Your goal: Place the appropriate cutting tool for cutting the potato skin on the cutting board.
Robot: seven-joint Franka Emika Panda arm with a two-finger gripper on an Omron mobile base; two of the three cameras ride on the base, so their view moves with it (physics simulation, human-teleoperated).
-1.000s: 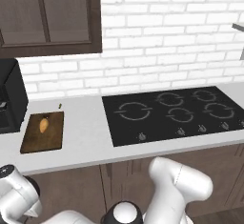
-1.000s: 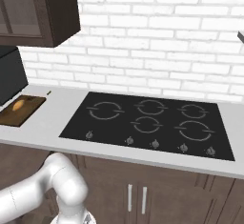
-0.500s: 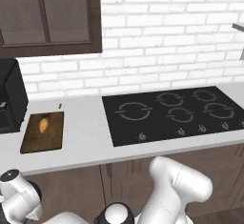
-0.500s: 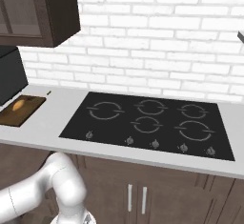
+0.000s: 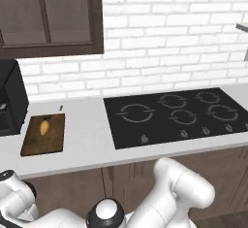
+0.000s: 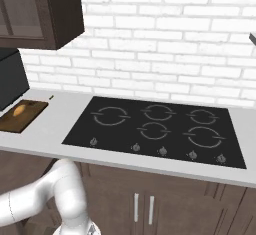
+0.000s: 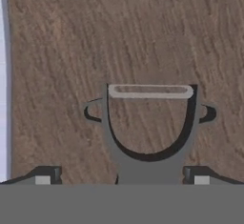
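Arm [image 5: 179, 188] barely shifted — jaws wide, flanking peeler [image 7: 148, 169] on brown wood [image 7: 143, 37].

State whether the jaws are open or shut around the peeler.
Open. In the hand view the two fingertips stand wide apart either side of the peeler, not touching it.

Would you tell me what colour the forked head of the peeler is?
Dark grey, with a paler grey blade bar across the fork; the peeler shows best in the hand view.

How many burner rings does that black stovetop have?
5. On the cooktop: one at far left, two along the back, one front centre, one front right. None seem hidden.
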